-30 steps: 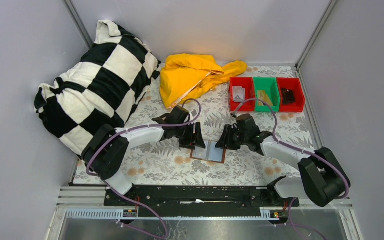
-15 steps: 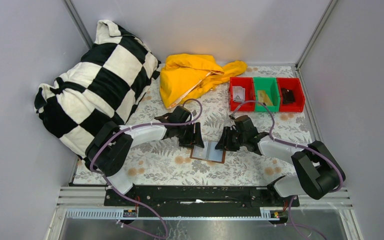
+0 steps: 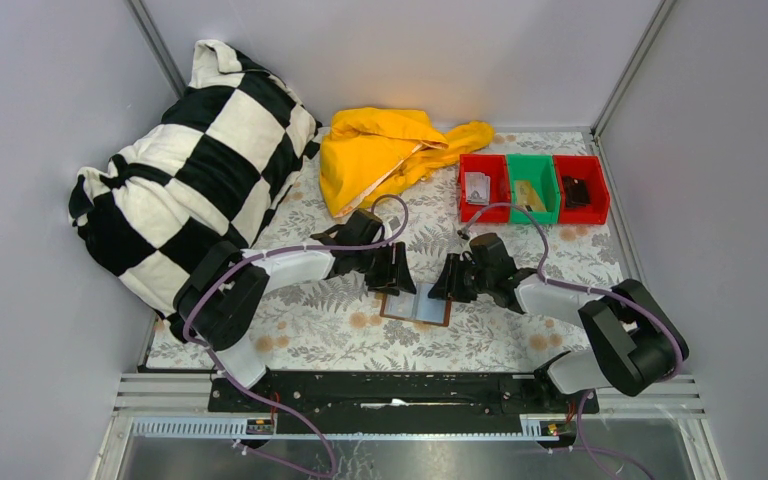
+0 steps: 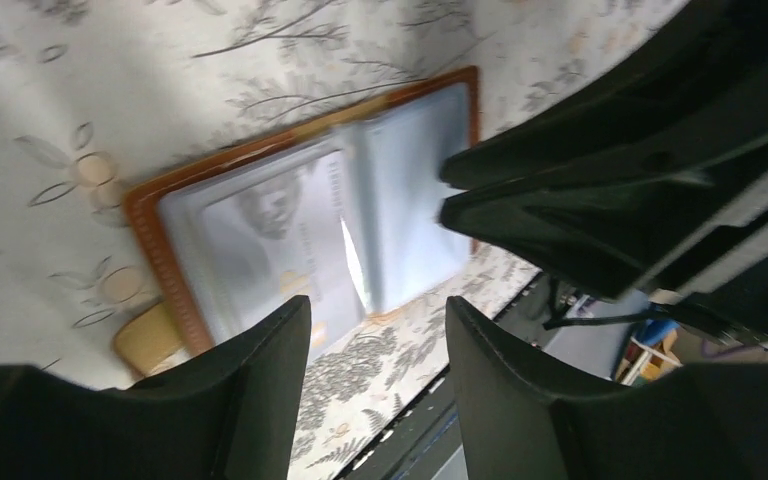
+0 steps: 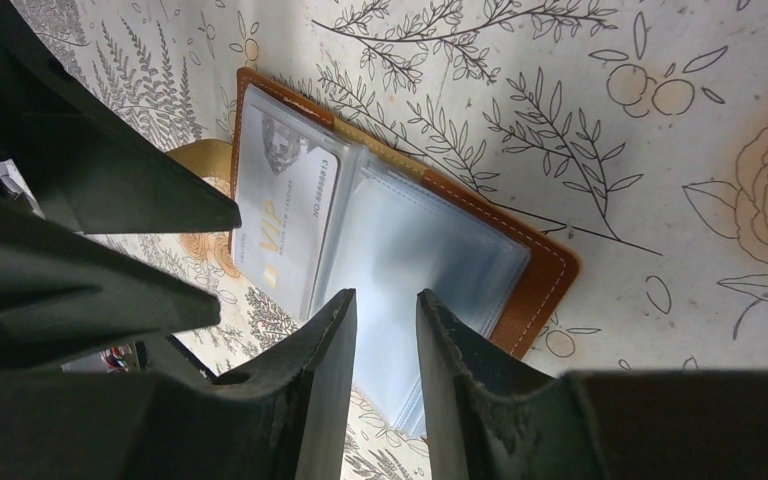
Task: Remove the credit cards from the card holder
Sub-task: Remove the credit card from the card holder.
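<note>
The card holder [image 3: 417, 303] lies open and flat on the flowered table cover [image 3: 330, 330], between my two grippers. My left gripper [image 4: 375, 330] hangs over its left side, the fingers [image 4: 260, 390] well apart, with nothing between them. My right gripper [image 5: 385, 320] hangs over the clear pocket pages of the right side. Its fingers are only a little apart, and I see nothing clamped. A silver card [image 5: 285, 210] with a portrait sits in a left pocket. A tan closing tab sticks out from the left edge of the holder.
</note>
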